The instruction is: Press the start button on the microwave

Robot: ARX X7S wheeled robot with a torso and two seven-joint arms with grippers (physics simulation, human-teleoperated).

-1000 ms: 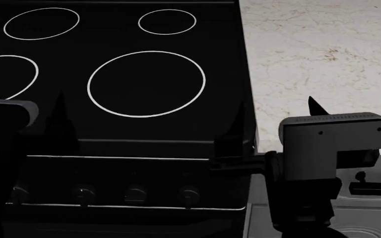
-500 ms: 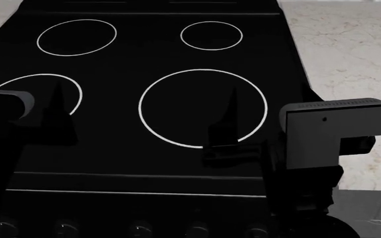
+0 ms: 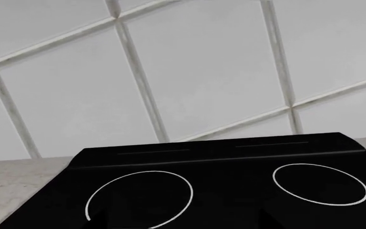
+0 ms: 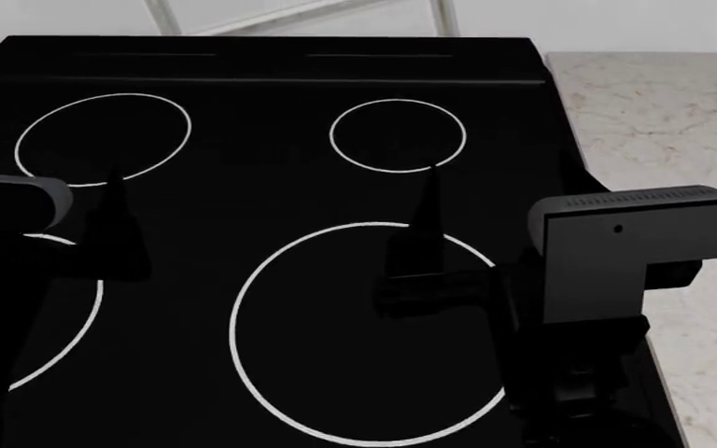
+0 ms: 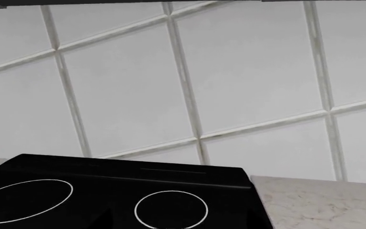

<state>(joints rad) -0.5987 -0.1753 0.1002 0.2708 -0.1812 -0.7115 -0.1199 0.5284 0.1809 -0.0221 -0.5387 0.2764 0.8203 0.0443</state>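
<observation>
The microwave, and with it the start button, appeared in no view; only a dark edge [image 5: 132, 3] above the tiled wall [image 5: 189, 71] in the right wrist view hinted at something mounted overhead, and whether that was the microwave could not be told. By that judgement the target lay upward and forward of both arms, beyond the black cooktop [image 4: 272, 187]. The right claw [image 4: 428, 238] hung over the large front burner ring [image 4: 365, 331], the left claw [image 4: 116, 224] over the left-hand rings; only dark finger silhouettes showed, so whether either was parted or closed could not be told. Neither arm seemed clearly nearer. Marble tabletop [image 4: 657, 103] flanked the cooktop.
</observation>
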